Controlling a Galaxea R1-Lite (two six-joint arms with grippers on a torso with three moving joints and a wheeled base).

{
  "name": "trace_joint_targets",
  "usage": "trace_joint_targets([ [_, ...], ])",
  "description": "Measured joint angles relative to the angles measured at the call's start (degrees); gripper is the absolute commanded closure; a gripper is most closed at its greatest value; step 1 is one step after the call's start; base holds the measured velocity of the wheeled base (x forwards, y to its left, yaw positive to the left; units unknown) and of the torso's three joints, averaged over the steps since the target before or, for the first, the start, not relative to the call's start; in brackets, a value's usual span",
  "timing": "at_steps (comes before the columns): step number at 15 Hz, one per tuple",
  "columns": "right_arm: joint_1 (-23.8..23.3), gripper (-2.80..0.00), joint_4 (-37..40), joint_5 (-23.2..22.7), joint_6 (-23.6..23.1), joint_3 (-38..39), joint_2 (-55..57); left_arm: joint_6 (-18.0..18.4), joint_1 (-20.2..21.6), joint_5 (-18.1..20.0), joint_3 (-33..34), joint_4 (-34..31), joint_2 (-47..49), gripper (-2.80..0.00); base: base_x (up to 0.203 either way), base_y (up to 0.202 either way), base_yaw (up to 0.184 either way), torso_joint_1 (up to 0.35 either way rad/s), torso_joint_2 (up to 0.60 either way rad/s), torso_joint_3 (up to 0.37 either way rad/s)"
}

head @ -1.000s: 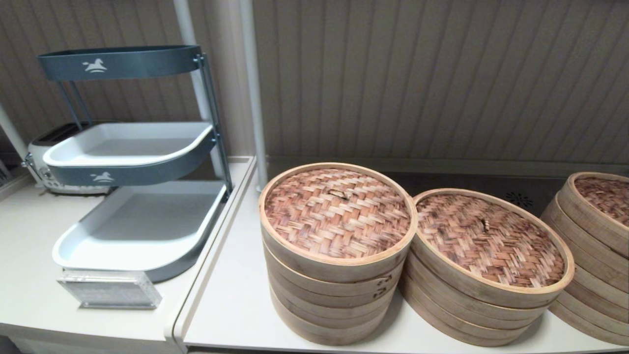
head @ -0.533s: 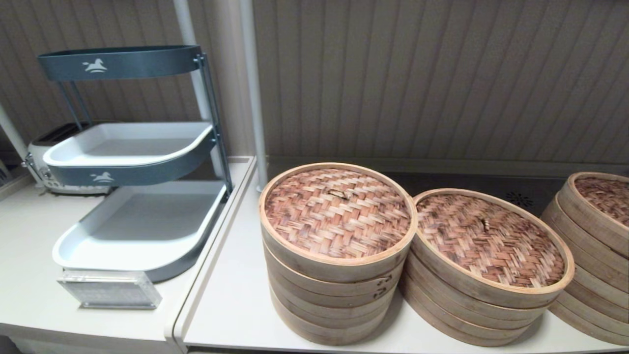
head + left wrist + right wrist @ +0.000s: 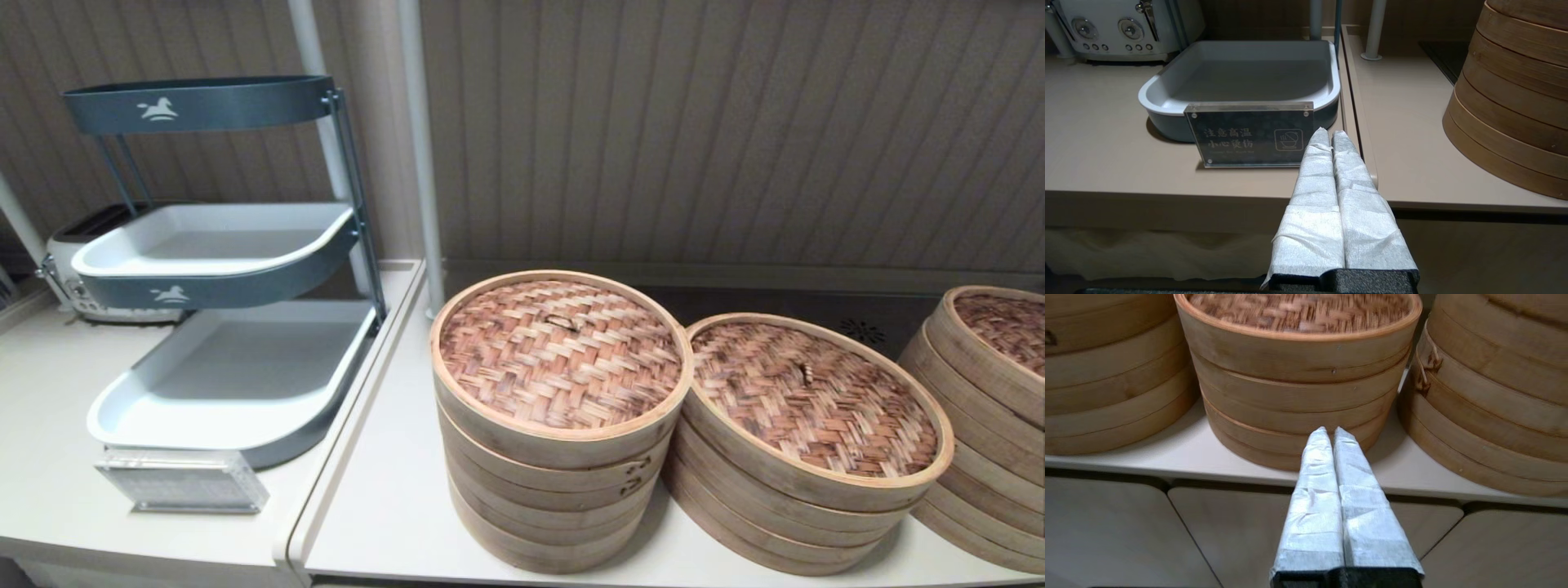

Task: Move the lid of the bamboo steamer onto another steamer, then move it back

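Observation:
The bamboo steamer lid [image 3: 561, 353], with a pale rim and light pinkish-tan weave, sits on the taller stack [image 3: 547, 498] that has dark lacing on its side. Right beside it stands another steamer [image 3: 784, 506], a wider, lower stack under a darker brown woven lid [image 3: 815, 398]. Neither gripper shows in the head view. My left gripper [image 3: 1330, 134] hangs shut and empty before the counter's front edge, near a sign. My right gripper [image 3: 1330, 433] is shut and empty in front of the low stack, pointing at it.
A third steamer stack [image 3: 988, 425] stands at the far right. On the left counter are a tiered grey tray rack [image 3: 229, 269], a clear acrylic sign [image 3: 181, 481], and a toaster [image 3: 73, 261]. A white pole [image 3: 418, 155] rises behind the stacks.

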State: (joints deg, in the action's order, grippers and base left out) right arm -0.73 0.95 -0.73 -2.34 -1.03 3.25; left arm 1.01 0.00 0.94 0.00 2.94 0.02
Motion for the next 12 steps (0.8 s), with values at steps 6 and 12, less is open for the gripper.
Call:
trace_joint_targets([
  [6,0.22,0.00,-0.71,0.10,1.19,0.98,-2.98,0.00,0.00,0.02,0.00,0.00,0.00,0.00,0.000,0.000,0.000,0.000,0.00,0.000],
  [12,0.29,0.00,-1.44,0.22,1.66,1.03,-3.15,0.02,0.00,0.02,0.00,0.01,0.00,0.00,0.000,0.000,0.000,0.000,0.00,0.000],
])
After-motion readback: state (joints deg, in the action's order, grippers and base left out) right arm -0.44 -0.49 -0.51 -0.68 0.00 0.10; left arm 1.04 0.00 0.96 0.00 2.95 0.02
